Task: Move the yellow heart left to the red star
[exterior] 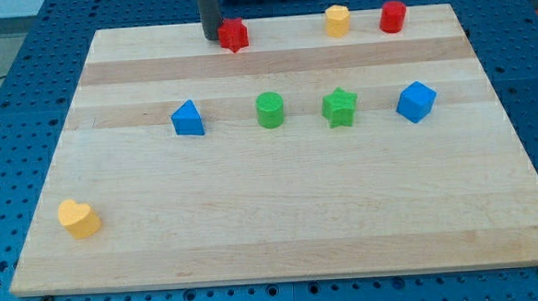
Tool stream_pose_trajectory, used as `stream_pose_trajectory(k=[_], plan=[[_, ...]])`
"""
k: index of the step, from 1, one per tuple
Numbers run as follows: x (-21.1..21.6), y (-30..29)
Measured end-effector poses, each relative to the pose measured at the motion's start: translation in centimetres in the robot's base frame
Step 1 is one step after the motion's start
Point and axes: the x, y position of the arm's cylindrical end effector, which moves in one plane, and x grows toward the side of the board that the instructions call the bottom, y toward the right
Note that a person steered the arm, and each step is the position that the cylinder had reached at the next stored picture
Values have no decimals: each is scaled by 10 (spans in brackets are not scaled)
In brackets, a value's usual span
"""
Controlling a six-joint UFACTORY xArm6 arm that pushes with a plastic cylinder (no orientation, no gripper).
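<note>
Eight blocks lie on the wooden bench (282, 214), and the red star (233, 34) near its top edge serves as the landmark. Two are yellow — the yellow heart (78, 219), far below the star and to its left by the bench's lower-left corner, and a yellow block (337, 21) to the star's right. Two are red: the star and a red cylinder (393, 17) further right. Two are blue, a blue triangle (187, 119) and a blue cube (416, 101); two green, a green cylinder (270, 110) and a green star (340, 107) — all four below the star in one row. The rod's tip (211, 35) stands just left of the star, seemingly touching it; the rod is cut off at the view's top. No jaws exist on this rod. Between heart and star, only the blue triangle stands anywhere near the path.
</note>
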Motion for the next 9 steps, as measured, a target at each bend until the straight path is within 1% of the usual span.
stream_pose_trajectory(k=[1, 2, 4, 5, 6, 7, 8, 9], plan=[[18, 0], [18, 5], [-7, 57], [-8, 74], [11, 7], [90, -49], [189, -87], [253, -90]])
